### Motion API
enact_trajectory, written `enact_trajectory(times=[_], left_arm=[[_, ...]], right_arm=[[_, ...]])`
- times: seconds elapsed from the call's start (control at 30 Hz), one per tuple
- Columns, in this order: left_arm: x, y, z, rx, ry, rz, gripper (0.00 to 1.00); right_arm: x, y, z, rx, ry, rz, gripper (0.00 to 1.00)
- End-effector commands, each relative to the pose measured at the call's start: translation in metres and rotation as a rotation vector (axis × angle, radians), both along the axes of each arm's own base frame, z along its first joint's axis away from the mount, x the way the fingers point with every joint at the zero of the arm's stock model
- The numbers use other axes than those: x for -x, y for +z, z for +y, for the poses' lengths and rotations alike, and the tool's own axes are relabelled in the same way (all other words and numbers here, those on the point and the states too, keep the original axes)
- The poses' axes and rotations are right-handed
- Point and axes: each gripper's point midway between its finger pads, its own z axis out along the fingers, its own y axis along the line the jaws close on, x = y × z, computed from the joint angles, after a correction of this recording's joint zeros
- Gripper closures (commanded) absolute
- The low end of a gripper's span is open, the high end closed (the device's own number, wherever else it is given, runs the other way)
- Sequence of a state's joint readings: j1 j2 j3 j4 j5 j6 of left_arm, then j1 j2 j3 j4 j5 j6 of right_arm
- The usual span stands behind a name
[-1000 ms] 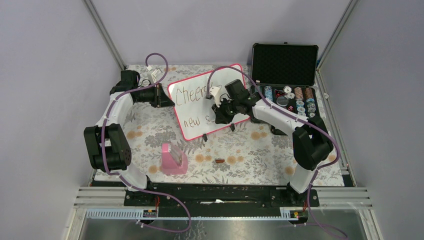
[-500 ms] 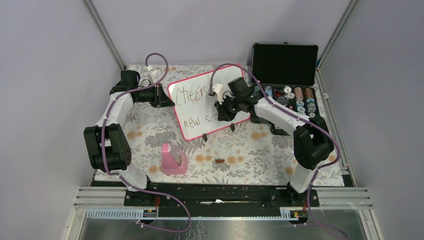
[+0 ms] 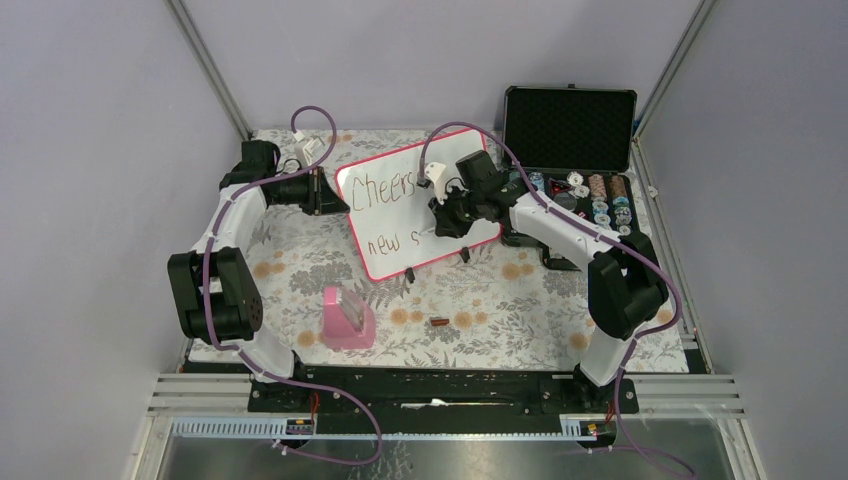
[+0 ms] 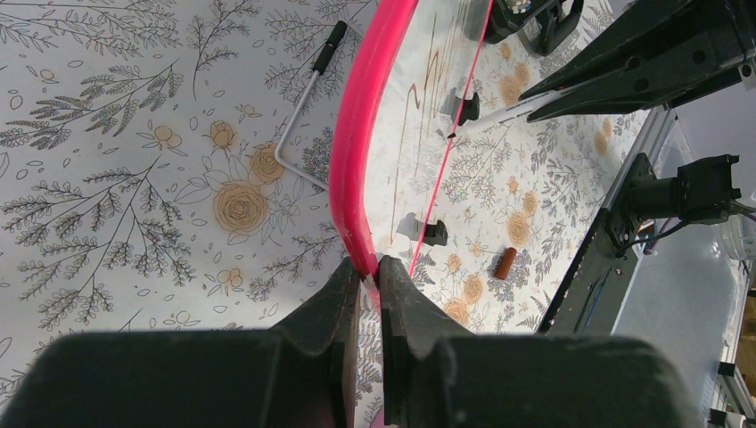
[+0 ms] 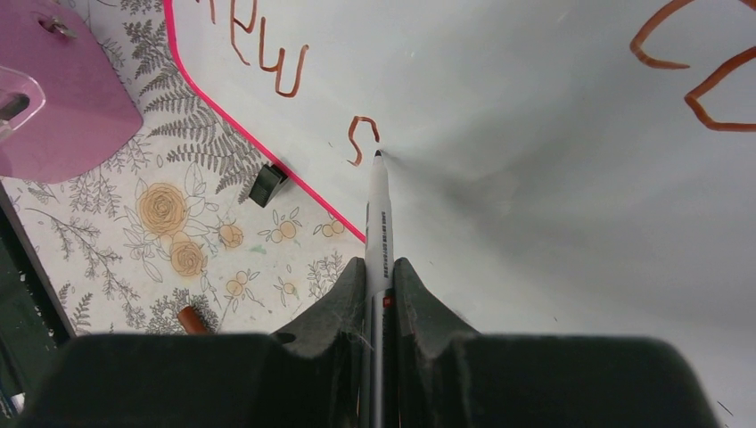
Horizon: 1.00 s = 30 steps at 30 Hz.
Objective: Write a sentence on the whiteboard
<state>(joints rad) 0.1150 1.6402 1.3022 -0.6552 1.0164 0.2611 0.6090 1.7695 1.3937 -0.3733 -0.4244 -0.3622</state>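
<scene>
The right jaws are shut tight on the barrel of a thin white marker, which runs straight out ahead of them. Its dark tip touches the whiteboard just right of a freshly made "s". Beyond the tip and to the left runs the sentence so far: "new" beside that "s", with "Cheers" on the line above. Below and left of these jaws, off the board, lie one black foot, a small brown cylinder and a pink block on the flowered tabletop.

The left jaws are closed on the board's pink-red frame, pinching it partway along the left edge. The frame curves away ahead of them, with a bent wire leg to its left and the marker meeting the board's face further out.

The board looks light and stiff, its face glossy and slick, so it would likely slide or tip under pen pressure. The rounded frame is the sound place to hold it, never the written face. The marker is slim and smooth and could twist in the grip, so only light pressure suits the next letter.
</scene>
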Motion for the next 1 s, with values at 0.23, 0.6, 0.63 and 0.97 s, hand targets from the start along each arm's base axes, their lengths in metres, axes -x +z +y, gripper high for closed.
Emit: enact_trajectory(times=[0.23, 0.6, 0.63, 0.97], left_arm=[[-0.014, 0.023, 0.002, -0.034, -0.012, -0.143, 1.00], [-0.014, 0.023, 0.001, -0.032, -0.013, -0.142, 1.00], [-0.014, 0.023, 0.001, -0.031, -0.012, -0.142, 1.00], [-0.014, 0.025, 0.001, -0.031, -0.012, -0.145, 1.00]], right_arm=[[-0.027, 0.014, -0.009, 0.013, -0.058, -0.075, 1.00], [-0.032, 0.017, -0.028, 0.020, -0.086, -0.083, 1.00], [-0.032, 0.017, -0.028, 0.019, -0.086, -0.083, 1.00], [-0.006, 0.055, -0.010, -0.113, 0.028, -0.055, 1.00]])
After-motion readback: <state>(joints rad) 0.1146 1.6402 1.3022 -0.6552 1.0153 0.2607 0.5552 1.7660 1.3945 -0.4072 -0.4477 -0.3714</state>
